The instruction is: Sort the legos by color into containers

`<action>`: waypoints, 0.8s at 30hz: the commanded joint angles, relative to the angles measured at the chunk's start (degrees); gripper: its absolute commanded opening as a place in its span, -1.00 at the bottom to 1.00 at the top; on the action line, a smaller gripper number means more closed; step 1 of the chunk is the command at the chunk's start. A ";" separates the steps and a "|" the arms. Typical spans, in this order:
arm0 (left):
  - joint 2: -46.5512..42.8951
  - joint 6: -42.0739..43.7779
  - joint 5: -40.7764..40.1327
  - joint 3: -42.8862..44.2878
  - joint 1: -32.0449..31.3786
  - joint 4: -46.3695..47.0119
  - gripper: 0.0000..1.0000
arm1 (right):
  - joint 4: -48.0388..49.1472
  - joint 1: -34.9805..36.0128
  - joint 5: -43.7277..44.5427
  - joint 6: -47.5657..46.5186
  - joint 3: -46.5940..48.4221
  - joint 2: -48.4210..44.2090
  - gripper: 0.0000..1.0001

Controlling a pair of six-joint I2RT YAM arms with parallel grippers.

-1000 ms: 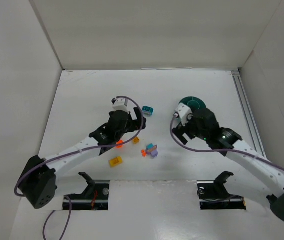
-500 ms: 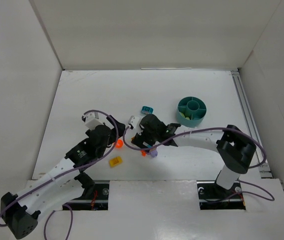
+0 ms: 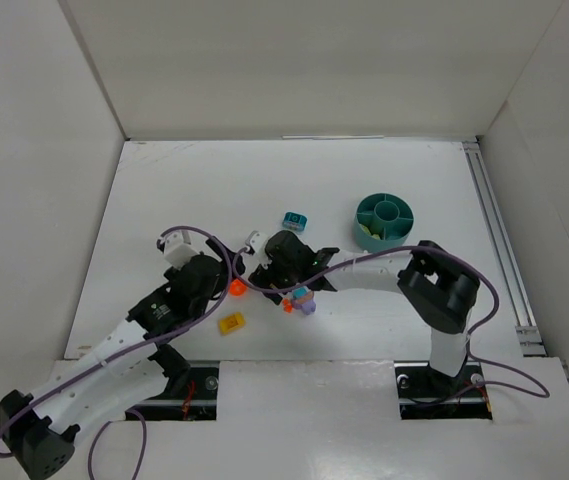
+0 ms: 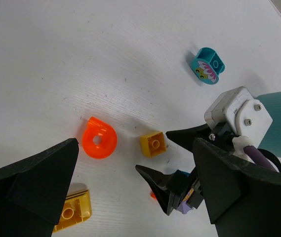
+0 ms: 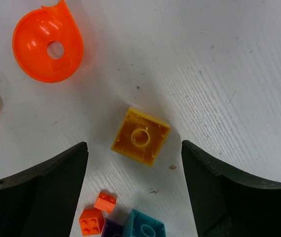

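White table (image 5: 229, 74), right gripper (image 5: 133, 148) spread wide, straddling yellow-orange brick (image 5: 140, 136), not touching

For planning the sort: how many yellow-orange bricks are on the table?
2. A small square brick lies under the right pincer; a longer brick lies beside the left arm. Arms may hide more.

The top camera looks down on the whole table (image 3: 194, 190) from above and behind the arms (image 3: 134, 330). Both wrist cameras face downward between their own fingers (image 4: 26, 192), the right one much nearer; all three share the orange ring (image 3: 236, 288)
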 commanded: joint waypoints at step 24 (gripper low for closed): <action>-3.05 -2.23 -1.91 -0.68 -0.01 -0.39 1.00 | 3.23 0.71 4.84 5.27 2.10 -1.34 -0.51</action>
